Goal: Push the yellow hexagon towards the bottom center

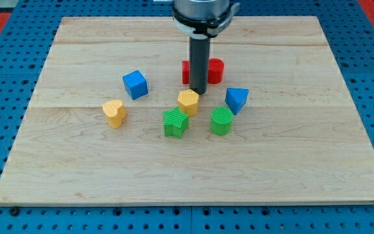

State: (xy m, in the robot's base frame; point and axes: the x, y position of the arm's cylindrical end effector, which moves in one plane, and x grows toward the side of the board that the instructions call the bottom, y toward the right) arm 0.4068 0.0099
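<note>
The yellow hexagon (188, 101) sits near the middle of the wooden board (76, 175). My tip (198, 93) is at the hexagon's upper right edge, touching or nearly touching it. The dark rod rises from there to the view's top. A green star block (175, 123) lies just below and left of the hexagon. A green cylinder (221, 121) lies below and right of it.
A red block (214, 70) sits behind the rod, partly hidden by it. A blue triangular block (236, 99) is to the hexagon's right. A blue cube (135, 84) is up and left. A yellow heart-shaped block (114, 113) is at the left.
</note>
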